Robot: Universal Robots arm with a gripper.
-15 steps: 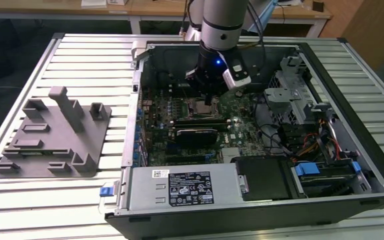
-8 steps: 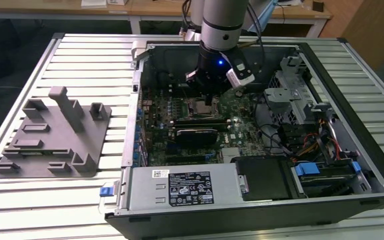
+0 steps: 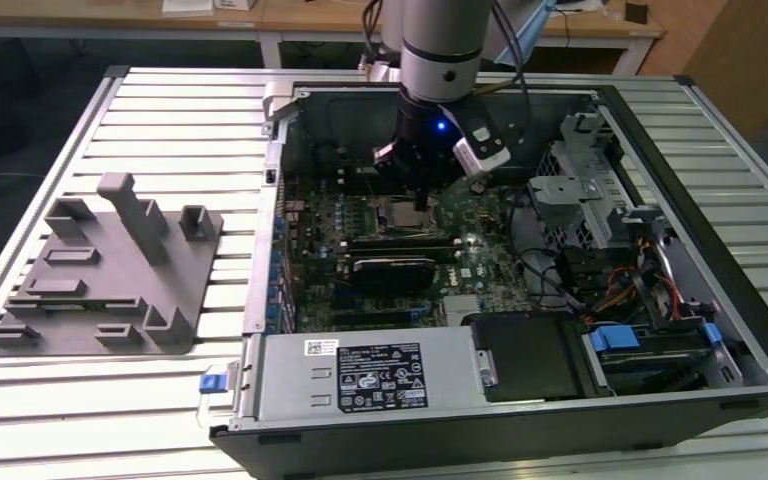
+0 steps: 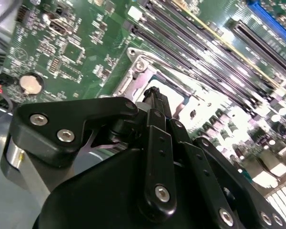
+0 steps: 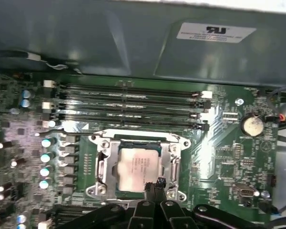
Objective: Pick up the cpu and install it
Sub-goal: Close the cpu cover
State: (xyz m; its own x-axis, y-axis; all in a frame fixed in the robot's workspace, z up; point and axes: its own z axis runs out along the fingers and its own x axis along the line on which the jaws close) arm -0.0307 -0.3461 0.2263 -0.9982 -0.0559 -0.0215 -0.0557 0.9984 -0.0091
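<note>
1. The arm [image 3: 440,60] is reaching down into an open computer case [image 3: 491,440] that is lying on a slatted metal surface [image 3: 131,400].
2. The end effector [image 3: 418,203] is hanging just over the processor socket [image 3: 395,213] on the green motherboard [image 3: 484,250].
3. The cpu [image 5: 138,167] is lying flat inside the socket, silver top facing up, with the metal socket frame [image 5: 102,164] sitting around it.
4. In the first wrist view the end effector [image 5: 156,182] is showing its two black fingers [image 5: 150,193] drawn together at the tips, with nothing between them. It is gripping nothing.
5. The fingertips are sitting right at one edge of the cpu, by the frame. I cannot tell whether they are touching it.
6. In the second wrist view the end effector [image 4: 152,95] is pointing at the socket, again with the tips pressed together. Glare is washing out the socket's inside there.
7. Four long memory slots [image 5: 133,102] are running beside the socket, and the slots seen here are standing empty.
8. A round coin battery [image 5: 252,125] is sitting on the board well apart from the socket.
9. A grey plastic fixture [image 3: 104,270] with upright posts is resting on the surface outside the case, at the exterior view's left.
</note>
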